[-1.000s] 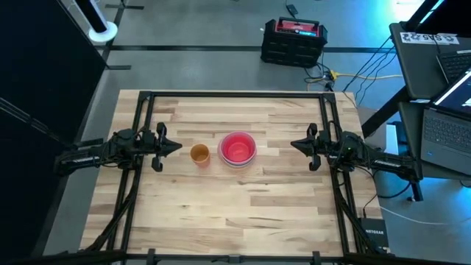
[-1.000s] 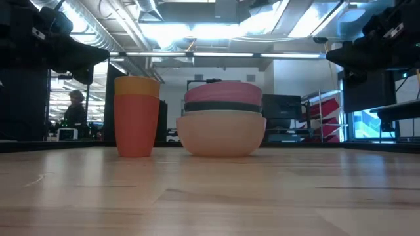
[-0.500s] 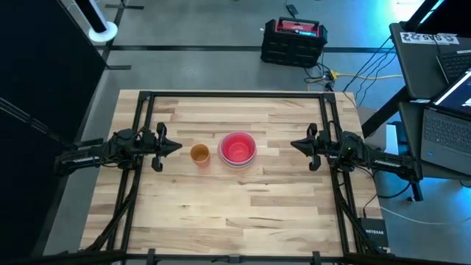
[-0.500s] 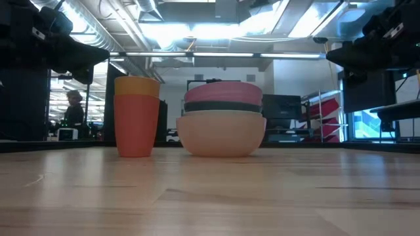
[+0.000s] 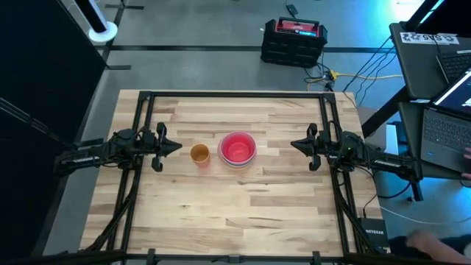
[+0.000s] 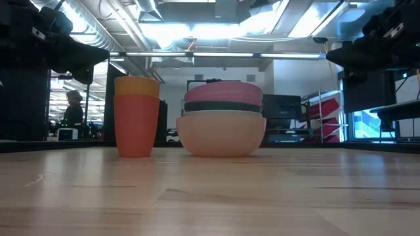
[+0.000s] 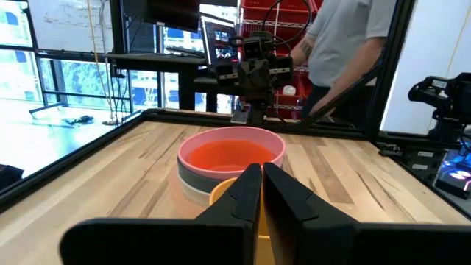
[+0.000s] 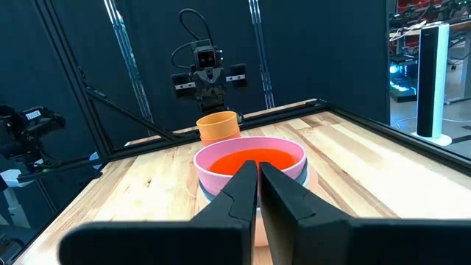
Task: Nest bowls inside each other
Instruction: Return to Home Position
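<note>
A stack of nested bowls (image 5: 238,149) stands on its base at the table's middle: a pale bowl at the bottom (image 6: 221,133), a dark one above it, a pink one (image 6: 223,92) on top with a red inside (image 7: 230,155). Left of it stands a small orange stack (image 5: 199,154), a yellow-orange piece nested in an orange one (image 6: 136,124). My left gripper (image 5: 179,146) is shut, level, just left of the orange stack. My right gripper (image 5: 294,144) is shut, level, right of the bowls, well apart from them.
Black frame rails (image 5: 140,118) run along the table's left, right and far sides. Bare wood lies on the near half (image 5: 235,213). A person (image 7: 346,44) stands beyond the right side; a hand (image 5: 430,239) shows off the table's near right corner, near the laptops (image 5: 441,125).
Both arms and the bowls have kept still. A person's hand has come into the high view off the table's near right corner.
</note>
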